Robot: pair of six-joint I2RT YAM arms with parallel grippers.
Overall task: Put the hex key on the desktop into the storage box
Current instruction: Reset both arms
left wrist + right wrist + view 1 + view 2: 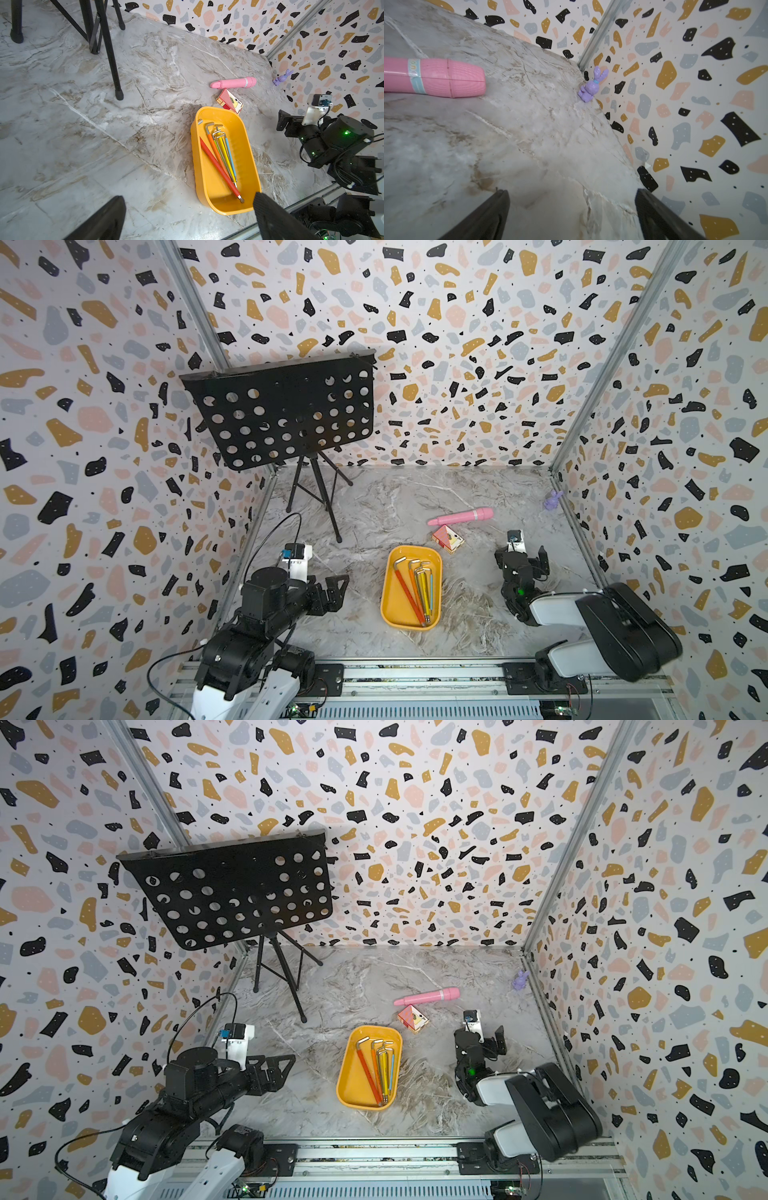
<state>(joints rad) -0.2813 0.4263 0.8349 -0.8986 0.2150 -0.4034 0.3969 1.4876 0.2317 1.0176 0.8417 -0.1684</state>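
Several L-shaped hex keys (pixel 417 589) with red, orange, yellow and blue shafts lie together inside the shallow yellow-orange plastic storage box (pixel 388 585), which sits between the two grippers on the grey-and-white marble-patterned desktop (pixel 374 510). In both top views the left gripper (pixel 334 593) stands beside the box with its jaws spread wide and nothing between them. Its wrist view shows the box's near end just ahead of one black fingertip (pixel 261 199), with the red key's tip (pixel 241 200) close to that end of the box. The right gripper (pixel 521 558) hangs on the far side of the box from the left one, near the side wall, its jaws likewise apart and empty, with bare marble under them in its wrist view. Beyond the right gripper lies a pink ribbed plastic cylinder (pixel 433 78), and further off a small purple rabbit figure (pixel 591 87) sits against the speckled wall. A small red-and-cream rectangular card box (pixel 446 538) rests just past the storage box's far end.
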